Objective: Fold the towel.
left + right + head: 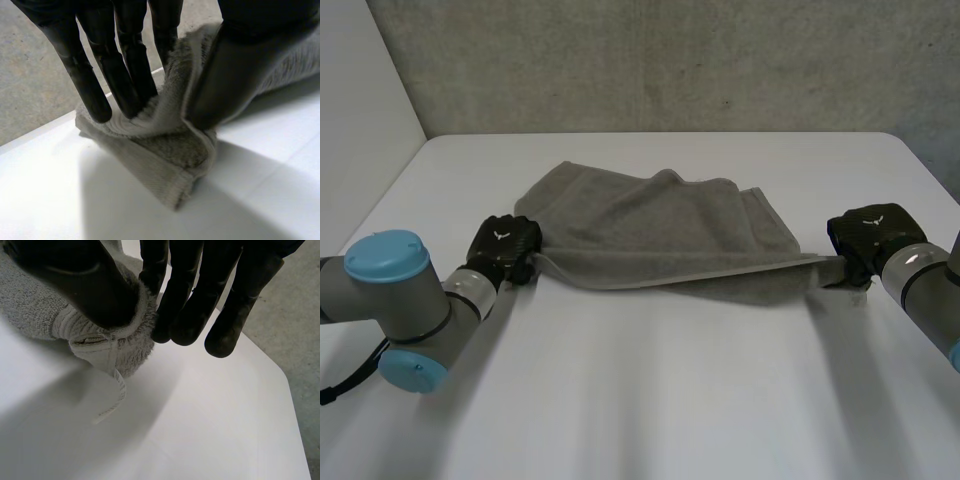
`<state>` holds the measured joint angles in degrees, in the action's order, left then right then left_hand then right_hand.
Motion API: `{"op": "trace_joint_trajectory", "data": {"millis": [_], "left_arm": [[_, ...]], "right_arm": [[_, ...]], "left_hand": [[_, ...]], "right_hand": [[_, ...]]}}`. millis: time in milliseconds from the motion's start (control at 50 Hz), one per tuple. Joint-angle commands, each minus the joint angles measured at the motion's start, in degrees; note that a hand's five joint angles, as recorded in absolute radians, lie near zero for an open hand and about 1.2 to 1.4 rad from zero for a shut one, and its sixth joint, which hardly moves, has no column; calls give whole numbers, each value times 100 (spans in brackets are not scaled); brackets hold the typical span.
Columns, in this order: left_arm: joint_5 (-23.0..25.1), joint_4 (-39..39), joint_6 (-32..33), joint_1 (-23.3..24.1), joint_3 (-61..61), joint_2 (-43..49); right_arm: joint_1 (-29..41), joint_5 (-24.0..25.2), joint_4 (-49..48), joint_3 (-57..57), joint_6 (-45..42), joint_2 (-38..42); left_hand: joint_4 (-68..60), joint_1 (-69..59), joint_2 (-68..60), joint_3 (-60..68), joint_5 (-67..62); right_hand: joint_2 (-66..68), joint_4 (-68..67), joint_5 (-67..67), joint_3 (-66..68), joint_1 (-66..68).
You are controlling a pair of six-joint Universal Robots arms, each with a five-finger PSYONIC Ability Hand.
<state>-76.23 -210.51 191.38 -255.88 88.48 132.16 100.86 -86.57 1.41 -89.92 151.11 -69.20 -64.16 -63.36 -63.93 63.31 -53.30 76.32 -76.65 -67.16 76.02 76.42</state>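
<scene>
Left robot hand (505,248), right robot hand (865,240) each pinch a corner of rumpled grey terry towel (660,235); best lifted evenly, edge taut.

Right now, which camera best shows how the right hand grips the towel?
The right wrist view: the right hand pinches a corner of the towel between thumb and fingers. The head view shows that hand's back, the pinch hidden. The left wrist view shows the left hand on another corner.

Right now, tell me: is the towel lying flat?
No: left hand and right hand hold the towel by its near edge, taut above the table.
</scene>
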Motion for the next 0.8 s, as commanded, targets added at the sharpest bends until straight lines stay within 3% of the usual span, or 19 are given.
{"op": "trace_joint_trajectory", "data": {"millis": [20, 140, 320, 460, 520, 600, 800], "left_arm": [[-15, -25, -13, -120, -33, -425], [20, -34, -31, -374, 116, -1638], [73, 98, -339, -463, 116, -3232], [836, 817, -532, -760, -50, -4276], [1188, 1169, -558, -972, -260, -4295], [1269, 1425, -576, -1025, -534, -4031], [1251, 2277, -567, -982, -2217, -1681]], "right_arm": [[-22, 0, 61, 123, 50, -102], [-31, 26, 290, 370, 33, -744], [-22, 676, 1922, 1765, 59, -1463], [-49, 809, 2672, 2910, 59, -1720], [-22, 765, 2786, 3420, 42, -1632], [12, 712, 2882, 3998, 24, -993], [724, -104, 2936, 5167, -739, 1221]], "left_hand": [[-1584, -1664, -1607, 1669, -1670], [-1584, -1664, -1607, 1669, -1670], [-1584, -1664, -1607, 1669, -1670], [-1584, -1664, -1607, 1669, -1670], [-1584, -1664, -1607, 1669, -1670], [-1584, -1664, -1607, 1669, -1670], [-1584, -1664, -1607, 1669, -1670]], "right_hand": [[368, -335, -284, 398, 358], [368, -335, -284, 398, 358], [368, -335, -284, 398, 358], [368, -335, -284, 398, 358], [368, -335, -284, 398, 358], [368, -335, -284, 398, 358], [368, -335, -284, 398, 358]]}}
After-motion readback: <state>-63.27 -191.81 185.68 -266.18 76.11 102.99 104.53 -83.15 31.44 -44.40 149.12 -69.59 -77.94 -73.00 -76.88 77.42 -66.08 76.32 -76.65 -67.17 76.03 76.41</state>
